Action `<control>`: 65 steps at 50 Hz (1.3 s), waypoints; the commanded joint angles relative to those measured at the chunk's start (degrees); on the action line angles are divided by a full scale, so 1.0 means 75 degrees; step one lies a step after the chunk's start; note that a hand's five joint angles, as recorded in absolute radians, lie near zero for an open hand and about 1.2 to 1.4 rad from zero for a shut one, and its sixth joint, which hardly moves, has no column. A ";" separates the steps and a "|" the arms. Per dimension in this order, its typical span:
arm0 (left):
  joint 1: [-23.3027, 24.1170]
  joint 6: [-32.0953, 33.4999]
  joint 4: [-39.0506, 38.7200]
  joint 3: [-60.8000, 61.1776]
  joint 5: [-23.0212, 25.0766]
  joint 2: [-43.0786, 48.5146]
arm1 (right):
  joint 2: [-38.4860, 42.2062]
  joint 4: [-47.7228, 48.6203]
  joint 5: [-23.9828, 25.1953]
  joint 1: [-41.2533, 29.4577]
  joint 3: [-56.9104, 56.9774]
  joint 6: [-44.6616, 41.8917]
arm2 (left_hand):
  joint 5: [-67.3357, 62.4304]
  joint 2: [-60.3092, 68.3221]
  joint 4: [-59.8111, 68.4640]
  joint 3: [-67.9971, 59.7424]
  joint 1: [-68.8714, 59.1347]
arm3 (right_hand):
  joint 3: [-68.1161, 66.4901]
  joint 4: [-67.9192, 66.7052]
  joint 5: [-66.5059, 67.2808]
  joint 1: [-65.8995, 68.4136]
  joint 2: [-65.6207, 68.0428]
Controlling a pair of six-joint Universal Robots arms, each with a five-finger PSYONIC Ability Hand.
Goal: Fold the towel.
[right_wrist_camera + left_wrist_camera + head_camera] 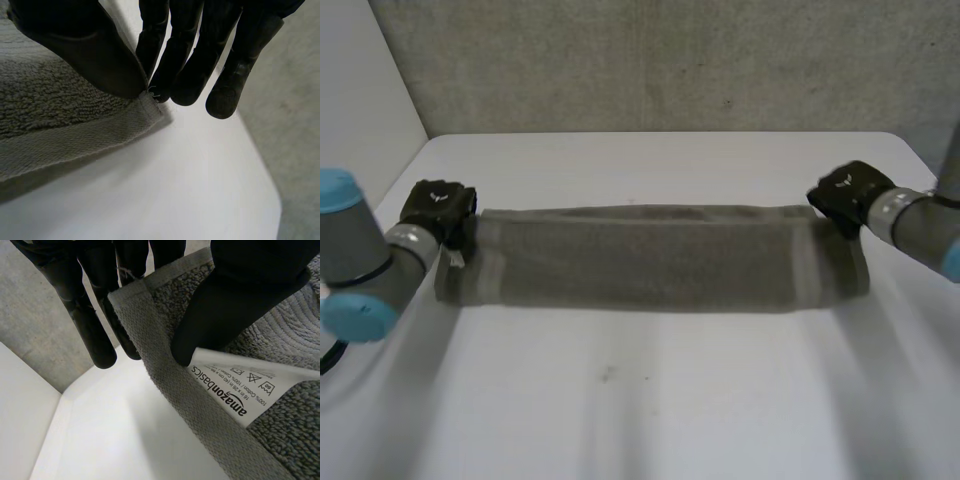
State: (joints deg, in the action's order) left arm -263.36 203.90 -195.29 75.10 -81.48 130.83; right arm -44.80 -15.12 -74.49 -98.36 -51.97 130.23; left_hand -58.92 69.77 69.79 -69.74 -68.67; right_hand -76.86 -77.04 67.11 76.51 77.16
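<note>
A grey towel point(650, 258) lies as a long band across the white table point(650, 400), held up a little at its two far corners. My left hand point(438, 207) is at the towel's left far corner; in the left wrist view its thumb point(235, 300) and fingers point(95, 325) pinch the hemmed corner point(145, 325) beside a white care label point(240, 390). My right hand point(850, 192) is at the right far corner; the right wrist view shows its thumb point(85, 55) and fingers point(185, 65) pinching that corner of the towel point(75, 135).
A grey wall point(670, 60) runs behind the table's far edge, and a white panel point(360, 90) stands at the left. Bare tabletop lies in front of the towel and behind it.
</note>
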 commanded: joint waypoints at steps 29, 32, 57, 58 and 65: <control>0.0591 -0.0093 0.0654 -0.3511 -0.0339 0.2117 | 0.2836 0.1091 -0.1235 -0.0749 0.4469 0.0447 | 0.7855 -0.7970 -0.7972 0.7966 0.7822 | 0.8914 0.8939 -0.8947 -0.8868 -0.8955; 0.0580 -0.0151 0.0807 -0.2751 -0.0351 0.1228 | 0.2180 0.0951 -0.1340 -0.0749 0.4095 0.0856 | 0.7855 -0.7970 -0.7972 0.7966 0.7822 | 0.8914 0.8939 -0.8947 -0.8868 -0.8955; 0.0463 -0.2109 -0.0749 0.3274 -0.0234 -0.3745 | -0.1973 0.0644 -0.1073 -0.0223 -0.2878 0.1819 | 0.7855 -0.7970 -0.7972 0.7966 0.7822 | 0.8014 0.8039 -0.8047 -0.7967 -0.8054; 0.0463 -0.2109 -0.0751 0.3276 -0.0234 -0.3745 | -0.1891 0.0808 -0.0862 -0.0152 -0.3019 0.1842 | 0.7855 -0.7970 -0.7972 0.7966 0.7822 | 0.7695 0.7720 -0.7728 -0.7649 -0.7736; 0.0510 -0.2401 -0.1488 0.3838 -0.0234 -0.3687 | -0.1469 0.1756 -0.0123 0.0129 -0.3418 0.1983 | 0.7855 -0.7970 -0.7972 0.7966 0.7822 | 0.7176 0.7201 -0.7209 -0.7130 -0.7217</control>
State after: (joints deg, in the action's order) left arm -259.72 187.23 -202.87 101.63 -83.21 102.44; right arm -58.50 -7.58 -79.50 -99.09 -75.70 144.31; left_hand -1.98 9.54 9.52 -9.46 -10.06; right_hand -20.94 -20.97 12.18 20.84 20.33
